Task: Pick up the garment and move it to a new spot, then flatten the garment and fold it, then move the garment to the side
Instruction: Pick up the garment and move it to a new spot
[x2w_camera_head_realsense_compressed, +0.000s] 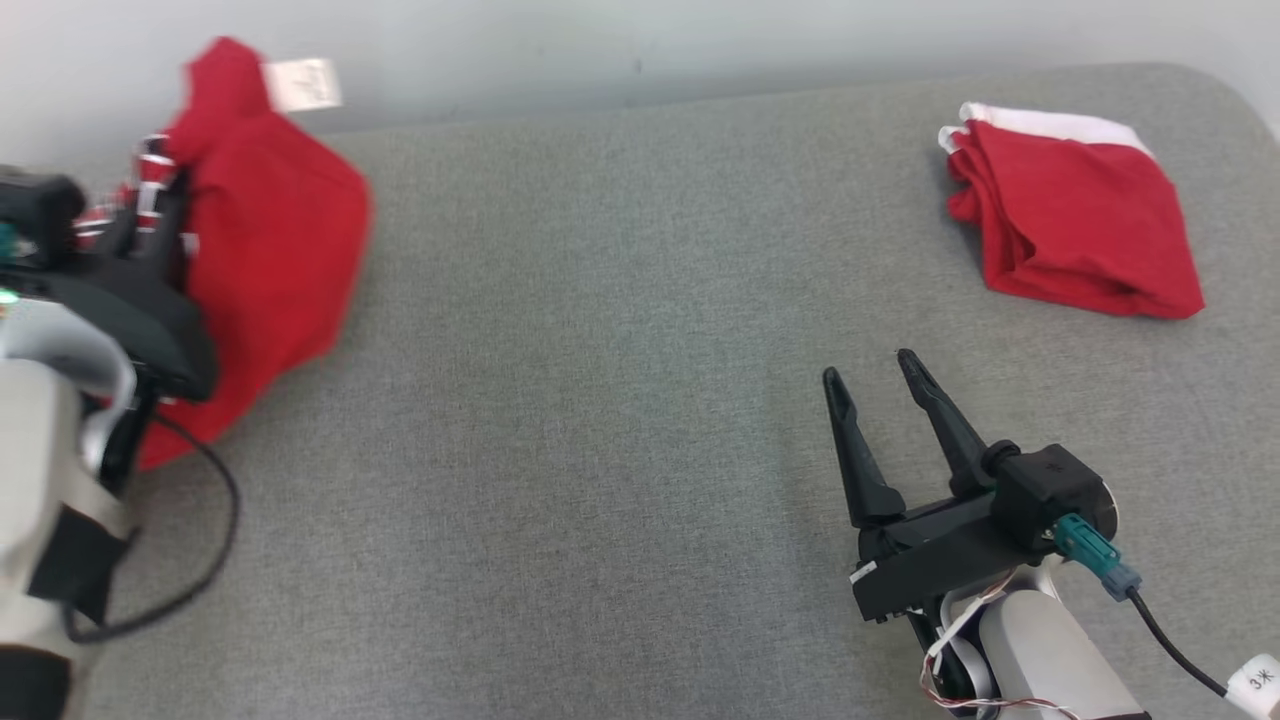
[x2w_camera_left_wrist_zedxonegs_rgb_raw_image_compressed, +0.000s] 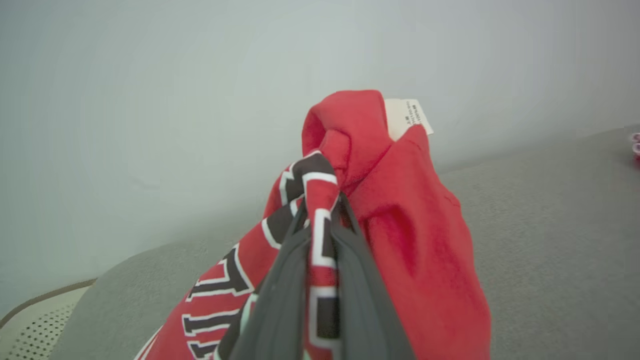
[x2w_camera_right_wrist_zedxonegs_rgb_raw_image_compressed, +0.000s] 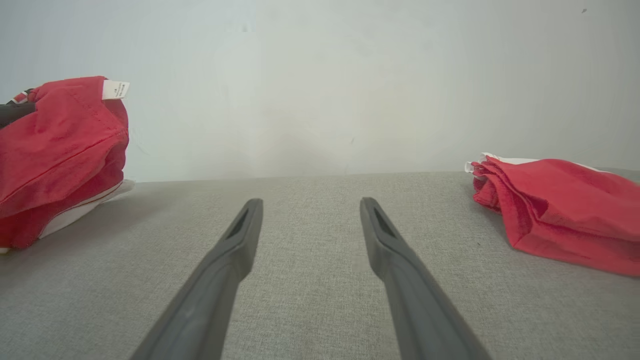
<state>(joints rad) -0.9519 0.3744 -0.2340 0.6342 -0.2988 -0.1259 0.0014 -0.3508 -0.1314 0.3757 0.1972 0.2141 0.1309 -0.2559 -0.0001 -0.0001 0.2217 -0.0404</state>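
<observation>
Red bunched fabric garment (x2w_camera_head_realsense_compressed: 270, 230) sits clamped in the left pincer (x2w_camera_left_wrist_zedxonegs_rgb_raw_image_compressed: 324, 202) at the far-left corner of the grey fabric counter (x2w_camera_head_realsense_compressed: 600, 400); the right pincer (x2w_camera_head_realsense_compressed: 868, 365) stands open.

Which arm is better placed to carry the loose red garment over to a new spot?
Left. The left pincer is shut on the bunched red garment, held up at the left. The right pincer is open and empty, apart from it, nearer the folded red garment.
</observation>
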